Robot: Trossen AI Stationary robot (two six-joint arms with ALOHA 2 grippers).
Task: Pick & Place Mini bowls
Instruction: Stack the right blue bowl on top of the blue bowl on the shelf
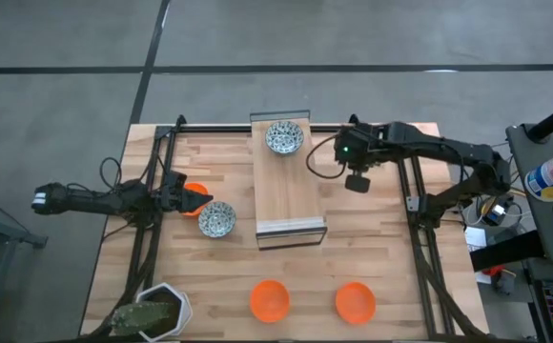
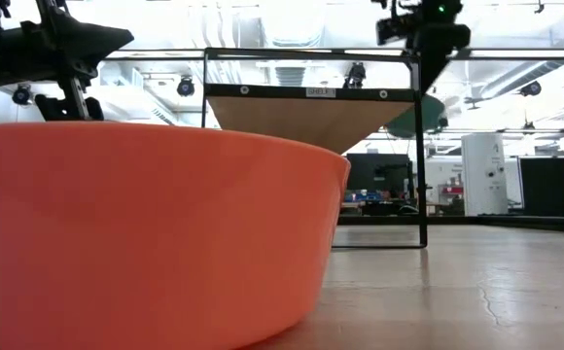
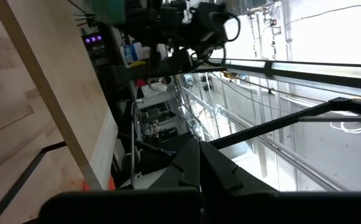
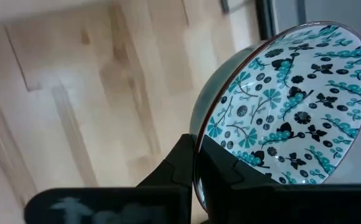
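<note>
My right gripper is just right of the far end of a raised wooden shelf and is shut on a white bowl with blue patterning. In the low view this bowl shows tilted below the gripper. My left gripper is level, with shut fingers, over an orange bowl that it partly hides; I cannot tell whether they touch. A second blue-patterned bowl rests on the table beside it. Two more orange bowls sit near the table's near edge. My right gripper pinches the patterned bowl by its rim, one finger inside the bowl and one outside. The fingers come steeply down from the table's right. The bowl is tilted in the hold.
The shelf has a black frame and stands in the middle of the table. A white angular pot with a green plant stands at the near left corner. The nearest orange bowl fills much of the low view. Bare wood lies right of the shelf.
</note>
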